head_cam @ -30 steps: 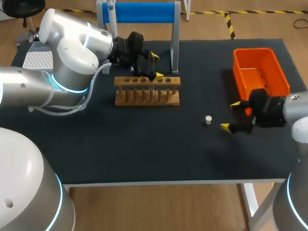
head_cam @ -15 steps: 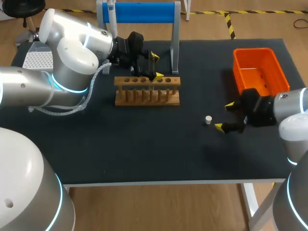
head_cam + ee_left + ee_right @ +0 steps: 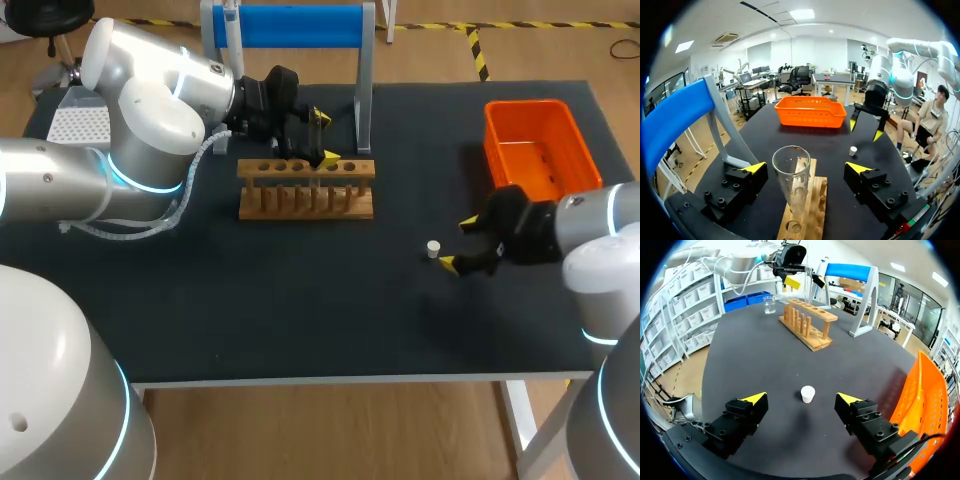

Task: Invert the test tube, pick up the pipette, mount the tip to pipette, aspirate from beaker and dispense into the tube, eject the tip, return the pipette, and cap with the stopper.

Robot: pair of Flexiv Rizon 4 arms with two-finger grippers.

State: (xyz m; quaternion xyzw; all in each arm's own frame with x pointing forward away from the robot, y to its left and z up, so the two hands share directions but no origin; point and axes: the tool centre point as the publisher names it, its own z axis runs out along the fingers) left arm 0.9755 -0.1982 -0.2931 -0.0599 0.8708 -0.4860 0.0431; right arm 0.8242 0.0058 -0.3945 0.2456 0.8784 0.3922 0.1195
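Right end effector point(image 3: 458, 244), fingers apart, hovers just beside the white stopper point(image 3: 433, 249).

You've got an orange basket point(image 3: 497, 152) at the far right of the black table point(image 3: 300, 310), open side up. A wooden rack point(image 3: 306, 208) with pegs sits mid-table, toward the back. Just behind it stands a grey stand with a blue top bar point(image 3: 290, 25).
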